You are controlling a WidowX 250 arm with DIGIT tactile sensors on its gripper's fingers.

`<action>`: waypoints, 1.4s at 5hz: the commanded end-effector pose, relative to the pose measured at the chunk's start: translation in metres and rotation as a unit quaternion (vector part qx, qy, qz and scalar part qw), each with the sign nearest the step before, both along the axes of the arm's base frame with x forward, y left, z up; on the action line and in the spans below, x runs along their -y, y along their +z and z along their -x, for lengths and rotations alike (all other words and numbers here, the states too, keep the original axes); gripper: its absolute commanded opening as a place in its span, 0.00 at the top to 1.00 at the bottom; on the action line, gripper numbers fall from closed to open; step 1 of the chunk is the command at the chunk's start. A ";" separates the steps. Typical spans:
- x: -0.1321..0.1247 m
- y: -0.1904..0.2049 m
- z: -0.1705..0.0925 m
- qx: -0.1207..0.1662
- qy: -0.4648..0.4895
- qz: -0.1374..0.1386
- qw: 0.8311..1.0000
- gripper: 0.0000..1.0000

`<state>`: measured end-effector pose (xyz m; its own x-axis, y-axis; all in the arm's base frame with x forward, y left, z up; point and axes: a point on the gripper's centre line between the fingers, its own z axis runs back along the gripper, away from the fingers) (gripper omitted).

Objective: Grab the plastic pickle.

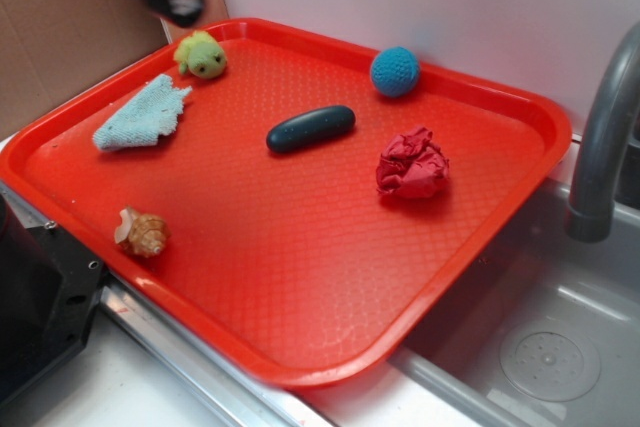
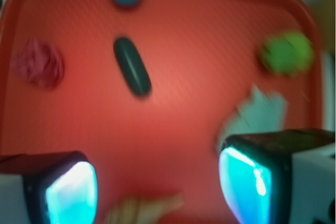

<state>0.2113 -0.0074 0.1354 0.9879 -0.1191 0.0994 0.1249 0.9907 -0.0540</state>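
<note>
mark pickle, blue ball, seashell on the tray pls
plastic pickle (image 1: 311,129): exterior view, middle of its dark body.
blue ball (image 1: 395,71): exterior view, centre of its knitted surface.
seashell (image 1: 142,233): exterior view, middle of the tan shell.

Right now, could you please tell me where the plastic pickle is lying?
In the exterior view the plastic pickle lies near the red tray's middle, between the blue ball and the light-blue cloth, untouched.
</note>
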 end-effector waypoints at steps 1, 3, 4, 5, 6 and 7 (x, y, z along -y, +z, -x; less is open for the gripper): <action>0.001 -0.057 -0.035 0.023 -0.037 -0.007 0.999 0.00; 0.036 -0.083 -0.044 0.021 -0.124 0.000 0.992 0.00; 0.035 -0.098 -0.054 0.000 -0.117 -0.031 0.993 0.00; 0.032 -0.111 -0.059 -0.019 -0.115 -0.028 0.993 0.00; 0.030 -0.113 -0.056 -0.024 -0.100 -0.020 0.995 1.00; 0.025 -0.082 -0.044 0.003 -0.078 -0.028 0.997 1.00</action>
